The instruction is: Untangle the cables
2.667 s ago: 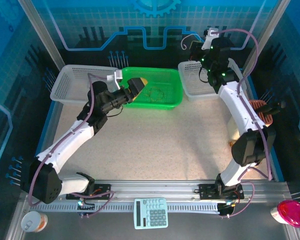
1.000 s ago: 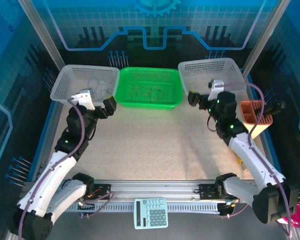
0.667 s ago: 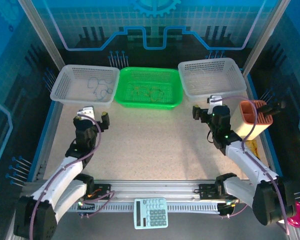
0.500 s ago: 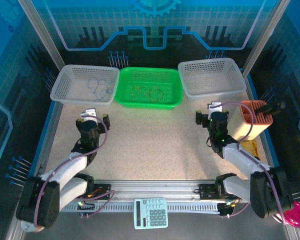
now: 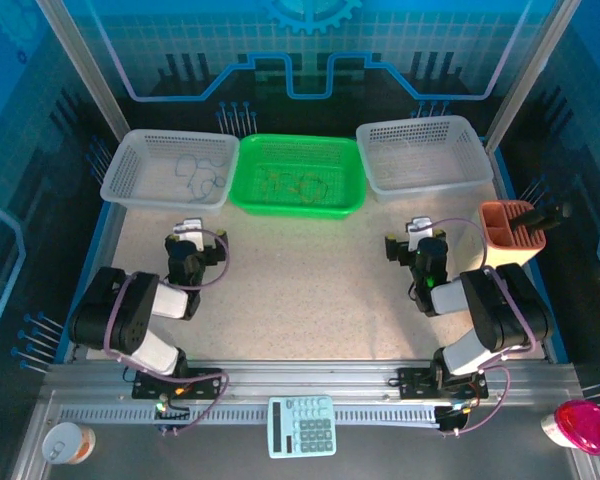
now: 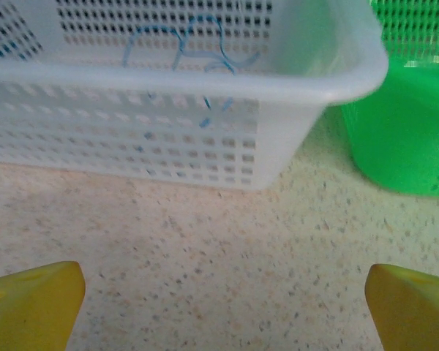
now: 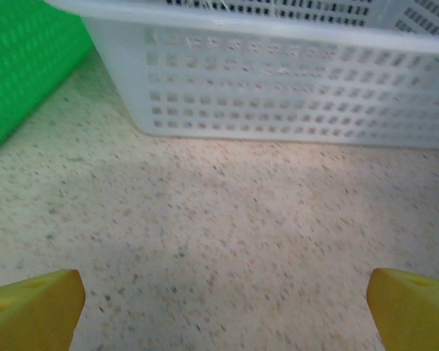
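Thin blue cables (image 5: 196,176) lie in the left white basket (image 5: 130,190); the left wrist view has them (image 6: 197,51) behind the basket's wall (image 6: 205,146). Yellowish cables (image 5: 295,182) lie tangled in the green basket (image 5: 295,206). Faint whitish wires (image 5: 420,160) rest in the right white basket (image 5: 430,188). My left gripper (image 5: 193,240) sits low over the table, short of the left basket, open and empty (image 6: 223,307). My right gripper (image 5: 417,243) is also open and empty (image 7: 223,307), facing the right basket's wall (image 7: 278,80).
An orange holder (image 5: 510,230) stands at the right edge. A calculator (image 5: 302,425), a cup (image 5: 60,443) and a pink object (image 5: 580,425) lie on the near rail. Both arms are folded close to their bases. The green basket's corner (image 7: 22,66) is at the right wrist view's left.
Both arms have drawn back from the baskets and folded down toward their bases. The grippers now sit low over the table, open and empty.
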